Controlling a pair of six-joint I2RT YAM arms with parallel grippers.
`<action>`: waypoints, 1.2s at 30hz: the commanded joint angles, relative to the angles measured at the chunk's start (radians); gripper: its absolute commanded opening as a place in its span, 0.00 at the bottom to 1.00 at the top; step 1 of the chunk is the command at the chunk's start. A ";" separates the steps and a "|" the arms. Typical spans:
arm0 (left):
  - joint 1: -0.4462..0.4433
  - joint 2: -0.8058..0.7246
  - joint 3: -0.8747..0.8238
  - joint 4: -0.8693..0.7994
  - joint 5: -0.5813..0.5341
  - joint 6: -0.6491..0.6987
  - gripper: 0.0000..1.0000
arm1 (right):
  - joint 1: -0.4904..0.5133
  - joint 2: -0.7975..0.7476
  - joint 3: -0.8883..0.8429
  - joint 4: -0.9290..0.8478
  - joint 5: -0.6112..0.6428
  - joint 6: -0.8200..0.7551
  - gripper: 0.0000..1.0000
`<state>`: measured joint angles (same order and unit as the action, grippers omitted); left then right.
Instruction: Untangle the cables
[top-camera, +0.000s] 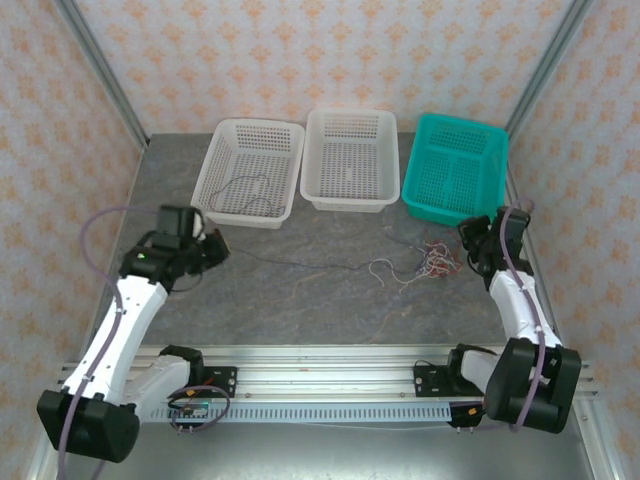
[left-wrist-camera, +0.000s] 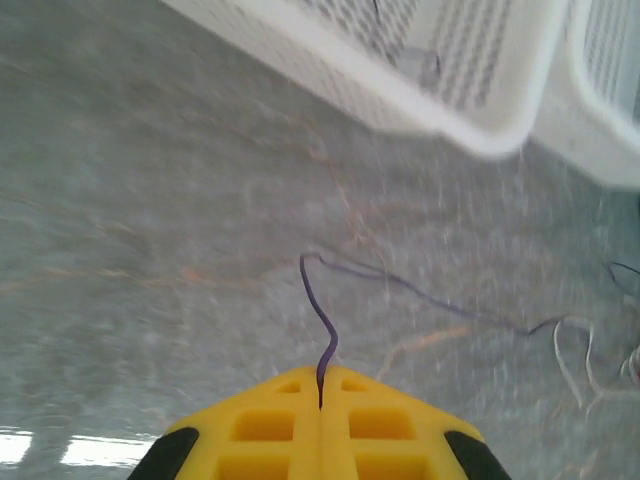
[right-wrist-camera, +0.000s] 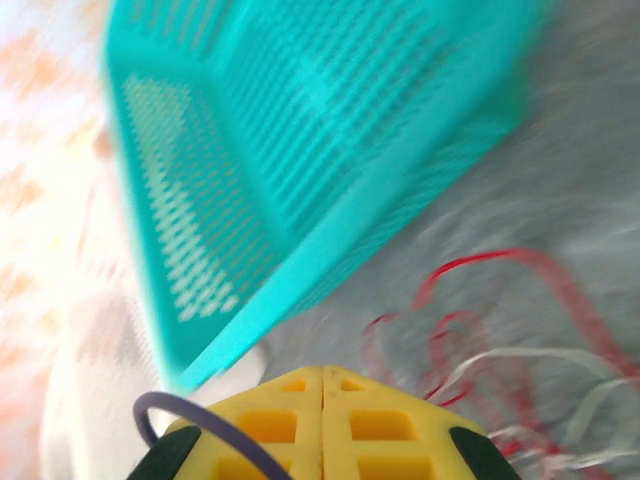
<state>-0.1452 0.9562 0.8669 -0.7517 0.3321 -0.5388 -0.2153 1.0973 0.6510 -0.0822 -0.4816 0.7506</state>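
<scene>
While the left gripper (left-wrist-camera: 320, 388) pinched the dark purple wire (left-wrist-camera: 330, 336) trailing to the tangle of cables (top-camera: 432, 262), the right gripper (right-wrist-camera: 322, 378) sat shut beside it, its catch unclear; pulling might tighten knots.

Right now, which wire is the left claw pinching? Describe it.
Find the leftmost white perforated plastic basket. In front of it, a thin dark purple wire runs from the left gripper toward the red and white tangle. Unlike those loops, it is dark and stretched out.
</scene>
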 joint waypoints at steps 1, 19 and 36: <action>-0.089 -0.003 -0.101 0.169 -0.105 -0.057 0.03 | 0.053 -0.031 0.100 0.035 -0.129 -0.051 0.00; -0.665 0.091 -0.151 0.668 -0.092 0.584 0.86 | 0.223 -0.082 0.401 -0.104 -0.067 0.159 0.00; -0.797 0.696 0.059 1.150 -0.081 0.563 0.91 | 0.294 -0.060 0.452 -0.061 0.059 0.289 0.00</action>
<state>-0.9482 1.6005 0.9215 0.3061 0.2729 0.0345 0.0734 1.0351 1.0779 -0.1852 -0.4492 1.0149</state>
